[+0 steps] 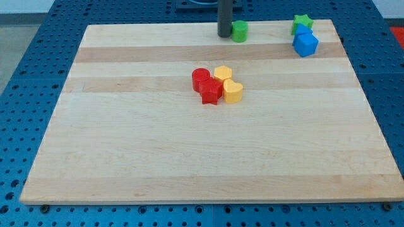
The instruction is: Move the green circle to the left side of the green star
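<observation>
A: Two green blocks are on the table point(126, 157), both at the far edge. The green circle point(239, 31) is near the middle of that edge, and the green star point(302, 24) is far to the right, well apart from it.

B: Where is your tip?

A: My tip point(225, 34) is just beside the green circle, on its left. I think they touch, but the rod hides the contact, so I cannot be sure. I have no hand here, only the rod, so nothing can be open or holding.

B: So which step is this?

A: I judge it is the push itself. The next move should be straight to the right along the far edge, stopping before the star and the blue blocks point(305, 43) near it.
</observation>
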{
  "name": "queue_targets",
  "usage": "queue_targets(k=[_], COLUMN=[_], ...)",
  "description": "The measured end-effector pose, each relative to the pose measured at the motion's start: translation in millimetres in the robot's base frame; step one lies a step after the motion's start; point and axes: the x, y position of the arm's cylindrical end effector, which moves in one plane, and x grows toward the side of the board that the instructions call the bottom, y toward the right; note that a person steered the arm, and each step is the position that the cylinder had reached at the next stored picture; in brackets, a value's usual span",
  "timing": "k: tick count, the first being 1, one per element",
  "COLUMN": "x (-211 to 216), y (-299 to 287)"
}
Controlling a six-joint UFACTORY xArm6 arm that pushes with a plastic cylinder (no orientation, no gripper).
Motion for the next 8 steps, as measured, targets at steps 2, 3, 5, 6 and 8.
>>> queue_targets(k=[2, 3, 5, 6, 8], x=[-6, -1, 35, 14, 10], y=[55, 51, 53, 86, 94])
